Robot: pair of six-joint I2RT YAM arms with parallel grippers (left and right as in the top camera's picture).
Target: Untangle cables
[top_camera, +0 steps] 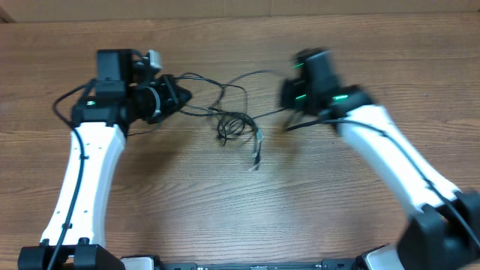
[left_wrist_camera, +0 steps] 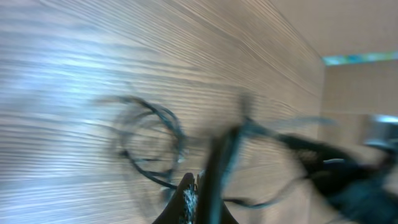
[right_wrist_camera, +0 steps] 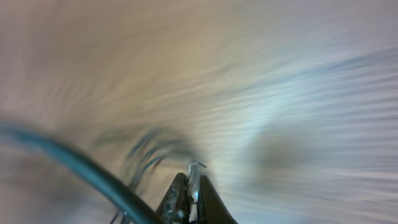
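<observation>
L claw (left_wrist_camera: 194,182) & R claw (right_wrist_camera: 193,180) both pressed together — cables (top_camera: 234,124) in a tangle betw. them

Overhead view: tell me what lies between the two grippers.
The cables lie there: a loose black tangle held above the wooden table, strands running out toward the left gripper and the right gripper. The overhead view shows it.
</observation>
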